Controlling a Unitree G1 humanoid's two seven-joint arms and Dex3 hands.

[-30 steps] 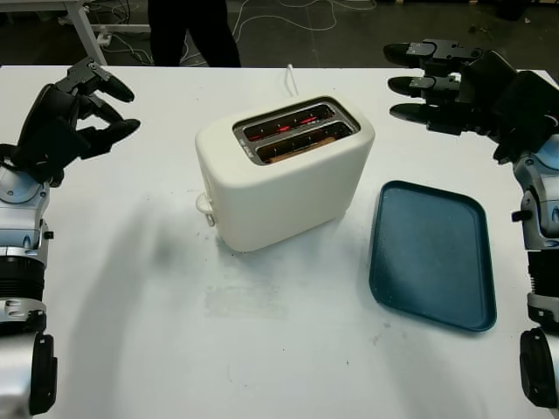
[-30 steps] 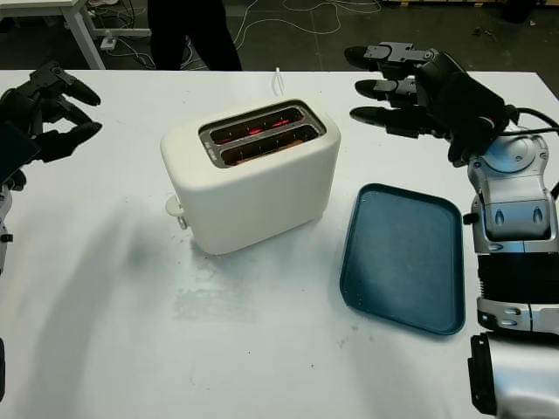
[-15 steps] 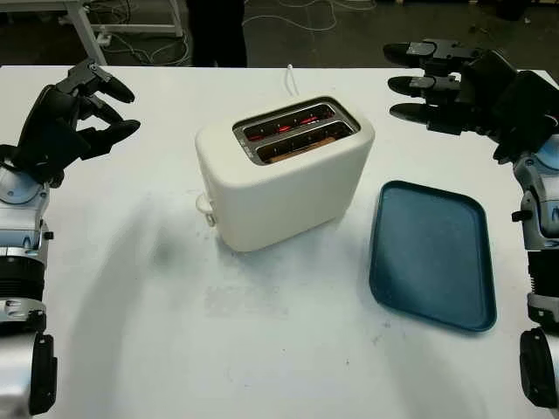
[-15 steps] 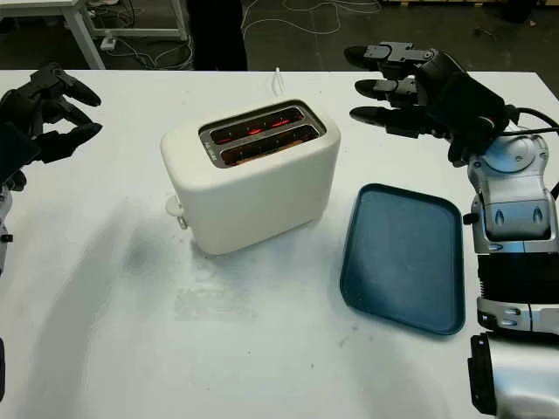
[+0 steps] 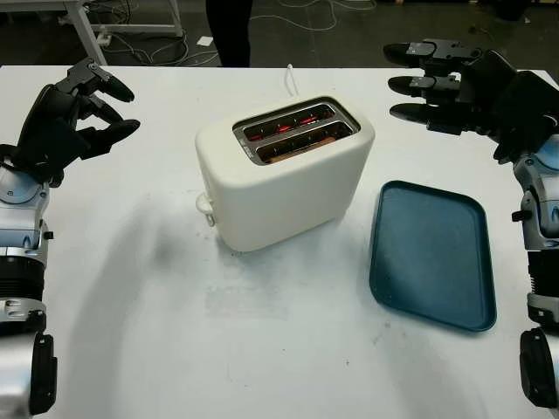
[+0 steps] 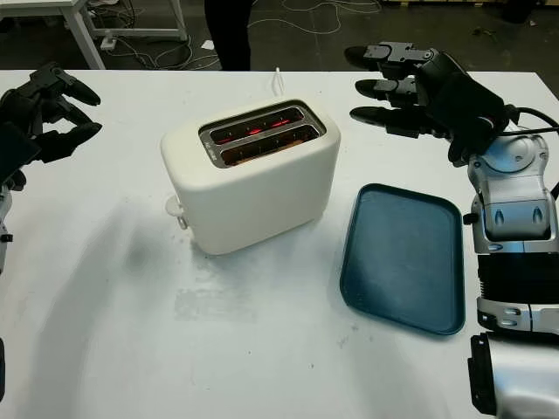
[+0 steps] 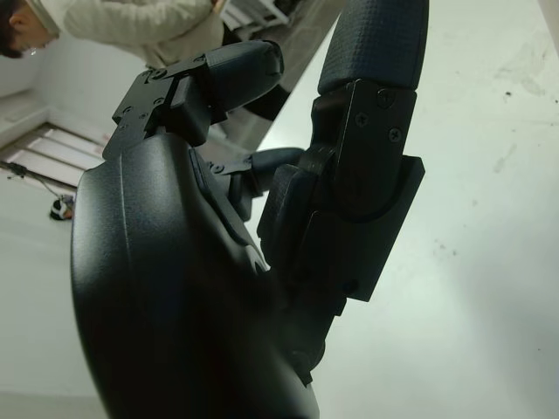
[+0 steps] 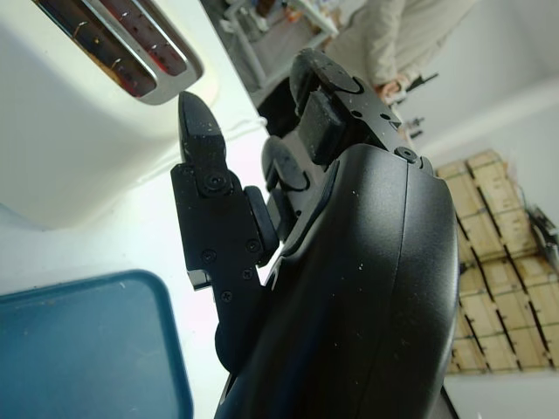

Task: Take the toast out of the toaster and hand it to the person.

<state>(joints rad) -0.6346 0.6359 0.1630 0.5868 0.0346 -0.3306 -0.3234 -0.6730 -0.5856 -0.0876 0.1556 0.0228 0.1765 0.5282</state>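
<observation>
A cream two-slot toaster (image 5: 284,170) stands mid-table, its heating wires glowing red. A brown edge of toast (image 5: 301,147) sits low in the nearer slot. My left hand (image 5: 122,109) is raised at the far left of the table, well away from the toaster, mostly closed and holding nothing. My right hand (image 5: 397,83) hovers at the back right, beyond the toaster's right end, open with its fingers pointing toward the toaster. The right wrist view catches the toaster's slots (image 8: 113,44) beyond the fingers (image 8: 205,166). A person's dark legs (image 5: 229,30) stand behind the table's far edge.
A dark blue tray (image 5: 432,253) lies flat to the right of the toaster, beside my right forearm. The toaster's white cord (image 5: 290,80) runs to the far table edge. A white table frame (image 5: 83,26) and floor cables lie behind.
The person behind the table has stepped to the right. Both hands and the toaster have stayed where they were.
</observation>
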